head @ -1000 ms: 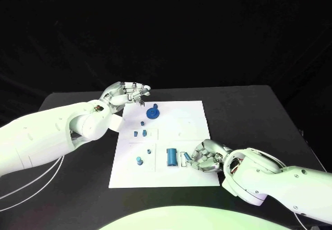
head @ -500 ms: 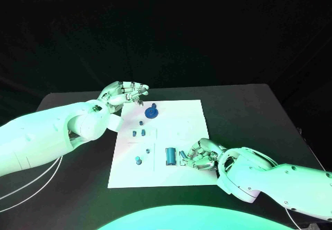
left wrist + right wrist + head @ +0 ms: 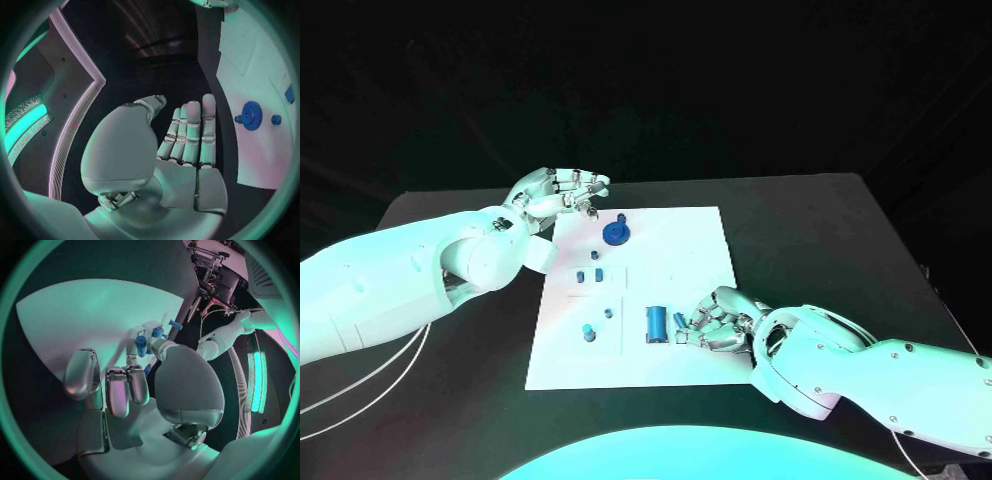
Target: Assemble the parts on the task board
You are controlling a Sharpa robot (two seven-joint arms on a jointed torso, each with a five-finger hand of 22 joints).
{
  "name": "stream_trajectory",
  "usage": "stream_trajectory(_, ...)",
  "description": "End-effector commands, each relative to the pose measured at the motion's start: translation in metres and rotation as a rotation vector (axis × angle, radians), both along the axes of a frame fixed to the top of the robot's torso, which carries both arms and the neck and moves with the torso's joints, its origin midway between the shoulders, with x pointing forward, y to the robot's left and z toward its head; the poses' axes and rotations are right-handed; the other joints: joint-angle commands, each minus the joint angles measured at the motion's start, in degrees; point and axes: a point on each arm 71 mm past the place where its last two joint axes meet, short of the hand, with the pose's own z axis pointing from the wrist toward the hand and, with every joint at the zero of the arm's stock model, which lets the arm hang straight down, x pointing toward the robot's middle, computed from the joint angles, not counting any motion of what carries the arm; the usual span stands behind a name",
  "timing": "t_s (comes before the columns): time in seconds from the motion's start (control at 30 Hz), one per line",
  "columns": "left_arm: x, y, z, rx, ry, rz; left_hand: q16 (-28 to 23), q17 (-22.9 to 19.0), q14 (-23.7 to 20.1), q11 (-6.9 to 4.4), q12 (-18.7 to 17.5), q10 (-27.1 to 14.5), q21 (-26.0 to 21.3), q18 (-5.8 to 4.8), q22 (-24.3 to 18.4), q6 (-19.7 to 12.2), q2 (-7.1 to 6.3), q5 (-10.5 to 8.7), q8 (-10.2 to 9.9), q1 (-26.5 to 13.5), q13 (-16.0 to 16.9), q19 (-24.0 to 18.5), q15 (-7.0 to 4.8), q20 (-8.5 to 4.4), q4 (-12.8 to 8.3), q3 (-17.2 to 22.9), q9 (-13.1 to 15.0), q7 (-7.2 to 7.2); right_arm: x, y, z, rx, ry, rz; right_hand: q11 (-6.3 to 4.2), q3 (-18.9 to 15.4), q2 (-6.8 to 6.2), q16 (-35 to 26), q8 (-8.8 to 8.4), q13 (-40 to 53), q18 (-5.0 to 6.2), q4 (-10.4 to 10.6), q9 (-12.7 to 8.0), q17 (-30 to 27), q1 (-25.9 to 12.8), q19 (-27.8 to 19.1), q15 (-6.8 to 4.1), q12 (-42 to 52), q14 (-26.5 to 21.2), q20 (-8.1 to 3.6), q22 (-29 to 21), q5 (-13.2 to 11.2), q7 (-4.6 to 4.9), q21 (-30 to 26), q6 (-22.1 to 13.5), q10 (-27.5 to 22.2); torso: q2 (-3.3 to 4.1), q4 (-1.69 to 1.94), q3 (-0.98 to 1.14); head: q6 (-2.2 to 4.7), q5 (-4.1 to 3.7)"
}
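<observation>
Left hand (image 3: 564,193): fingers curled in, holding nothing, beside the task board's (image 3: 689,250) far corner; right hand (image 3: 718,322): pinched a small blue part (image 3: 681,322).

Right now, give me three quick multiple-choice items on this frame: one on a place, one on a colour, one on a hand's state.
1. Where is the blue gear-shaped part?
A. far end of the white task board
B. near end by the right hand
C. off on the black table

2. What colour is the upright cylinder part?
A. red
B. blue
C. yellow

3. What is the left hand doing?
A. gripping the gear
B. pressing on the board
C. holding nothing, off the board's far corner

Key: 1 A, it lies by the board's far edge. 2 B, blue like the rest. 3 C, left wrist view shows its palm bare.
</observation>
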Motion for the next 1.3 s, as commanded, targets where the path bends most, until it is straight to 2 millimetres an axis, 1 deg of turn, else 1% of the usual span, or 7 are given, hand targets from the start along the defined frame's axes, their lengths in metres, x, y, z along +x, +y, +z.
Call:
stream_trajectory(0.03, 0.0000, -0.0007, 0.0005, 0.005, -0.001, -0.001, 0.26, -0.07, -0.28, 0.03, 0.26, -0.42, -0.32, 0.80, -0.03, -0.51, 0.30, 0.27, 0.10, 0.47, -0.09, 0.16, -0.11, 0.14, -0.11, 0.08, -0.02, 1.18, -0.0020, 0.0031, 0.0003, 0.009, 0.003, 0.027, -0.20, -0.73, 0.01, 0.01, -0.45, 10.22, -0.43, 0.20, -0.18, 11.44, -0.82, 0.00, -0.26, -0.22, 5.13, -0.24, 9.04, -0.19, 0.26, -0.36, 0.10, 2.85, -0.02, 0.03, -0.01, -0.02, -0.03)
stream_trajectory(0.37, 0.0000, -0.0005, 0.0002, 0.007, 0.002, -0.004, 0.26, -0.07, -0.28, 0.03, 0.26, -0.42, -0.32, 0.80, -0.03, -0.51, 0.30, 0.27, 0.10, 0.47, -0.09, 0.16, -0.11, 0.14, -0.11, 0.08, -0.02, 1.18, -0.0031, 0.0036, 0.0010, 0.009, 0.004, 0.030, -0.13, -3.06, -0.27, 0.01, -0.91, 10.21, -0.41, 0.43, -0.46, 11.44, -2.71, 0.03, -0.21, -0.27, 5.13, -0.18, 9.03, -0.11, 0.34, -0.56, 0.35, 2.84, -0.03, 0.00, 0.00, -0.11, -0.05)
stream_trajectory(0.6, -0.0003, -0.0002, 0.0002, 0.007, 0.003, -0.006, 0.26, -0.07, -0.28, 0.03, 0.26, -0.42, -0.32, 0.80, -0.03, -0.51, 0.30, 0.27, 0.10, 0.47, -0.09, 0.16, -0.11, 0.14, -0.11, 0.08, -0.02, 1.18, -0.0029, 0.0030, 0.0010, -0.001, -0.001, 0.033, -0.09, -3.67, -0.20, -0.03, -1.11, 10.16, -0.41, 0.48, -0.57, 11.36, -3.31, 0.04, -0.18, -0.36, 5.11, -0.16, 9.02, -0.08, 0.39, -0.61, 0.33, 2.80, -0.01, 0.00, -0.02, -0.14, -0.14)
stream_trajectory(0.7, -0.0003, -0.0001, 0.0002, 0.007, 0.002, -0.007, 0.30, -0.10, -0.24, 0.05, 0.29, -0.47, -0.30, 0.80, -0.01, -0.56, 0.33, 0.26, 0.12, 0.57, -0.13, 0.22, -0.11, 0.14, -0.14, 0.14, -0.03, 1.20, -0.0026, 0.0025, 0.0007, -0.008, -0.003, 0.033, -0.23, -3.48, 0.97, -0.01, -1.22, 10.19, -0.40, 0.07, -0.63, 11.42, -2.54, 0.07, -0.25, -0.33, 5.12, -0.18, 9.04, 0.10, 0.19, -0.64, 0.51, 2.82, -0.04, 0.00, -0.04, -0.21, -0.19)
stream_trajectory(0.77, -0.0003, -0.0001, 0.0003, 0.007, 0.002, -0.008, 0.30, -0.10, -0.24, 0.05, 0.29, -0.47, -0.30, 0.80, -0.01, -0.56, 0.33, 0.26, 0.12, 0.57, -0.13, 0.22, -0.11, 0.14, -0.14, 0.14, -0.03, 1.20, -0.0025, 0.0024, 0.0006, -0.010, -0.004, 0.035, -0.32, -3.33, 1.41, -0.02, -1.21, 10.17, -0.38, -0.27, -0.62, 11.37, -1.70, 0.05, -0.33, -0.37, 5.11, -0.23, 9.02, 0.13, 0.08, -0.78, 0.64, 2.81, -0.01, 0.01, -0.03, -0.23, -0.22)
stream_trajectory(1.03, -0.0002, -0.0004, 0.0003, 0.006, 0.001, -0.009, 0.30, -0.10, -0.24, 0.05, 0.29, -0.47, -0.30, 0.80, -0.01, -0.56, 0.33, 0.26, 0.12, 0.57, -0.13, 0.22, -0.11, 0.14, -0.14, 0.14, -0.03, 1.20, -0.0039, 0.0048, 0.0009, -0.005, 0.004, 0.045, -0.30, -3.64, 1.14, -0.07, -1.27, 10.08, -0.34, -0.27, -0.63, 11.25, -1.59, 0.01, -0.34, -0.52, 5.09, -0.25, 8.97, 0.03, 0.15, -1.02, 0.60, 2.74, -0.03, 0.01, -0.02, -0.26, -0.28)
stream_trajectory(1.3, -0.0001, -0.0003, 0.0002, 0.006, 0.001, -0.009, 0.30, -0.10, -0.24, 0.05, 0.29, -0.47, -0.30, 0.80, -0.01, -0.56, 0.33, 0.26, 0.12, 0.57, -0.13, 0.22, -0.11, 0.14, -0.14, 0.14, -0.03, 1.20, -0.0038, 0.0043, 0.0008, -0.004, 0.005, 0.045, -0.13, -5.60, 0.47, -0.14, -1.51, 10.01, -0.32, 0.49, -0.75, 11.10, -3.26, -0.03, -0.21, -0.66, 5.05, -0.19, 8.92, -0.09, 0.34, -1.37, 0.74, 2.69, 0.00, 0.03, -0.05, -0.25, -0.40)
